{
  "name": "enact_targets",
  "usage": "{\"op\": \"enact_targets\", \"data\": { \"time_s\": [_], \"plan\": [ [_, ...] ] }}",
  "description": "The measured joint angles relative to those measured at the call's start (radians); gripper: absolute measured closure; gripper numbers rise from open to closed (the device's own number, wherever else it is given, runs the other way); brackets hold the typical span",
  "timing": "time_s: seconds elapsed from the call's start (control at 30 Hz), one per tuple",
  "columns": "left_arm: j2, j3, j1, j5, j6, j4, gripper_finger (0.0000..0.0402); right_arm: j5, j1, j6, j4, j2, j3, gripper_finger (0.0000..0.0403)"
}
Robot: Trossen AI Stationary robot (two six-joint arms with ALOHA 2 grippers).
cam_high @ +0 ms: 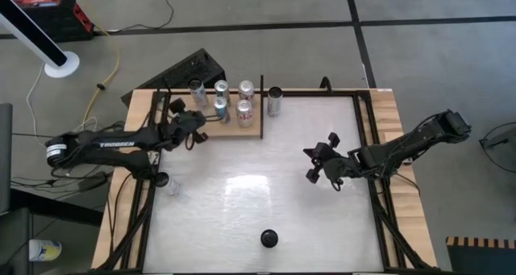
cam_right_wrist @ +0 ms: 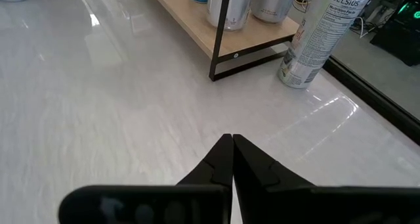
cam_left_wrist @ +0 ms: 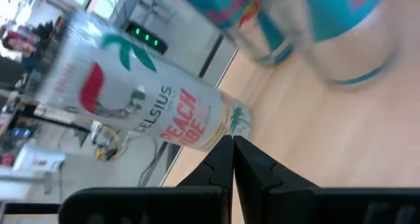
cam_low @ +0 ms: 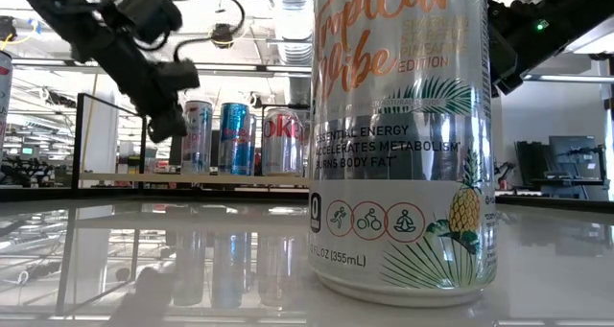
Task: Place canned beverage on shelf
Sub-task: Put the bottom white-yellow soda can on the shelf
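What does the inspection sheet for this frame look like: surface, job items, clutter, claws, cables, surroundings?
Surface: glossy white tabletop, no spills seen.
Job's things: shelf at the far edge holds five upright cans; a sixth can stands on the tabletop just off the shelf's right end; another can stands near the front edge.
Clutter: nothing seen.
Claws: left claw at the shelf's left end, shut, empty; right claw over the tabletop's right half, shut, empty.
Cables: cables run on the floor left of the table.
Surroundings: grey floor, a red-and-black case far left.

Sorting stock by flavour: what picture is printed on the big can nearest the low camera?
A pineapple with palm leaves on the silver can; low view.
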Motion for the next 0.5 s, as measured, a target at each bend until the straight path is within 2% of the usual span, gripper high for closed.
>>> {"op": "enact_targets", "data": {
  "time_s": [0.17,0.23,0.5],
  "plan": [
    [-0.141,0.0,-0.107,-0.001,-0.081,-0.08,0.0402,0.0,0.0,0.0,0.0,0.0,0.0,0.0372],
    [-0.202,0.0,-0.146,0.044,-0.114,-0.114,0.0402,0.0,-0.005,0.0,0.001,0.0,0.0,0.0372],
    [-0.42,0.001,-0.24,0.4,-0.232,-0.236,0.0402,0.001,-0.082,0.003,0.055,0.0,0.0,0.0372]
  ]
}}
